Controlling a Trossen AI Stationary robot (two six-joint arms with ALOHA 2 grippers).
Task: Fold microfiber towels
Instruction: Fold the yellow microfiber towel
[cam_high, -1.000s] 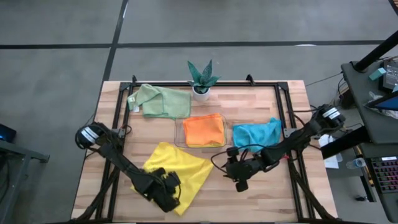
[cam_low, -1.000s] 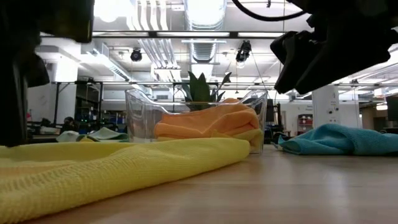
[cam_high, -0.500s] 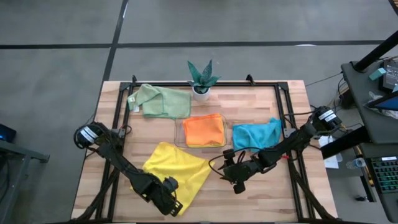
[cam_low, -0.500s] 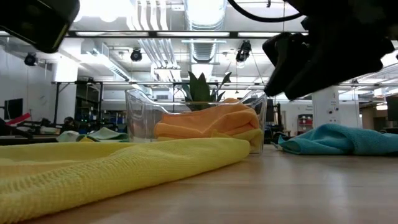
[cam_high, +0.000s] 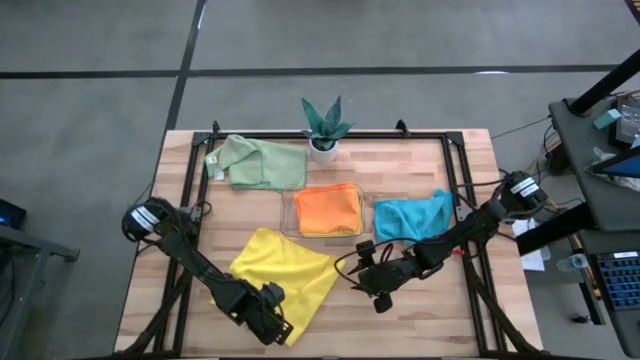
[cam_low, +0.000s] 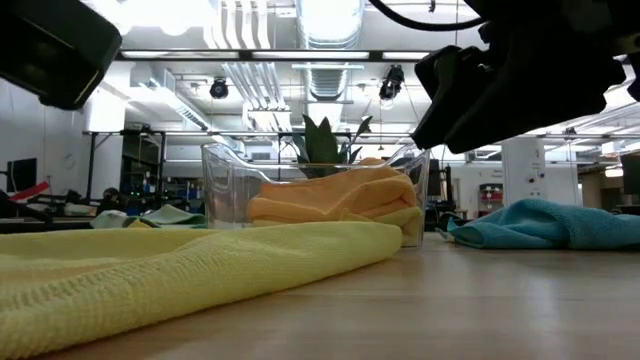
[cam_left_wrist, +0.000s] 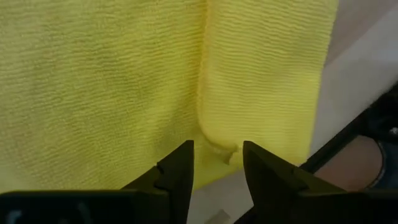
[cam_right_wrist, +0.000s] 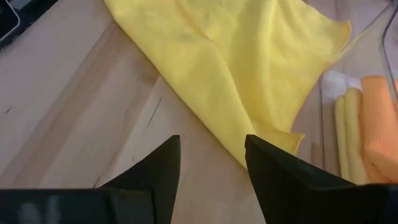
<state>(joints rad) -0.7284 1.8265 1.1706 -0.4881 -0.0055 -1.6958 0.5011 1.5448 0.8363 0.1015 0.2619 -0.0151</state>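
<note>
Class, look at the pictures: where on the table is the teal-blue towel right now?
In the high view the teal-blue towel lies right of centre on the table, just right of the clear tray holding the orange towel, with the right gripper just in front of it.

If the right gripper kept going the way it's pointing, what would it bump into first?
Probably the loose yellow towel: its near corner lies just beyond the right gripper, whose fingers are open. Exact height above the table is unclear.

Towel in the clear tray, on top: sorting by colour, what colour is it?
Orange towel, clearest in the high view.
</note>
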